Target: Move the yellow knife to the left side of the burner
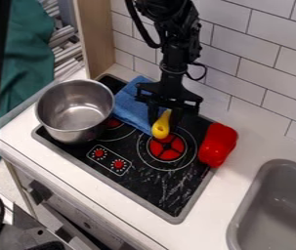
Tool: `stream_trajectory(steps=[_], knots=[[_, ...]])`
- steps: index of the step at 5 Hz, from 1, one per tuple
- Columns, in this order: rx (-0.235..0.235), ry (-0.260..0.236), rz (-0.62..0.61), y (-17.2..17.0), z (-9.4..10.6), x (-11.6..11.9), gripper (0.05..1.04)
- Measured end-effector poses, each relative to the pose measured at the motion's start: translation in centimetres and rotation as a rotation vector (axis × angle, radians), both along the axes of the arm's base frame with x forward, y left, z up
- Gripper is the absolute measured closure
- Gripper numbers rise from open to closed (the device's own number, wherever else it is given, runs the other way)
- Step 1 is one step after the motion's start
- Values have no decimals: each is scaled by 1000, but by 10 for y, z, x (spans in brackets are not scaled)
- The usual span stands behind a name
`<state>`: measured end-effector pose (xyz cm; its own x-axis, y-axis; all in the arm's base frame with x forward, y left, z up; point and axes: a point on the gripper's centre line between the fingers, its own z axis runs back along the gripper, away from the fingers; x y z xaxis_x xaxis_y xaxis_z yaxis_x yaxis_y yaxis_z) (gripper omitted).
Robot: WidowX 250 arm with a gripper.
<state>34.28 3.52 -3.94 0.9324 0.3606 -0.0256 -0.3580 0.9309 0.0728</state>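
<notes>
Clock set with 12 at the view's top edge, centred on the burner [168, 149] nearer the sink [277, 210].

Position: my pincer [164, 119] hangs at about 12 o'clock, close above the stove top. Yellow knife [160, 127] directly beneath it, between 11 and 12 o'clock, its holed handle end pointing towards 6 and overlapping the red centre. Blade hidden behind me. Pincer state: cannot tell whether the knife is pinched or merely straddled.

Neighbours: blue cloth [134, 106] at 11, steel pot [75, 111] at 10, red toy pepper [217, 145] at 3, two red knobs [108, 158] near 8.

Step in hand, as I judge it: secure the knife, then carry it to 9 o'clock.

Method: confirm the grip with a small straight lift; if the handle lags, lower and re-grip squarely across it. Raise just enough for the blade to clear the cloth, which could snag. Travel short and slow towards 9, stopping well before the pot. Keep the handle from swinging into the knobs. Lower until the knife bears on the stove, release, then rise vertically.
</notes>
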Motion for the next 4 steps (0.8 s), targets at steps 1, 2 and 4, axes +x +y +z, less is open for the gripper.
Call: stream_trajectory(steps=[1,2,4], knots=[[11,-15,-7,-5,7,-1,692],[32,-101,-5,-10,37,-1,692],[24,-145,28,-13,53,-17,692]])
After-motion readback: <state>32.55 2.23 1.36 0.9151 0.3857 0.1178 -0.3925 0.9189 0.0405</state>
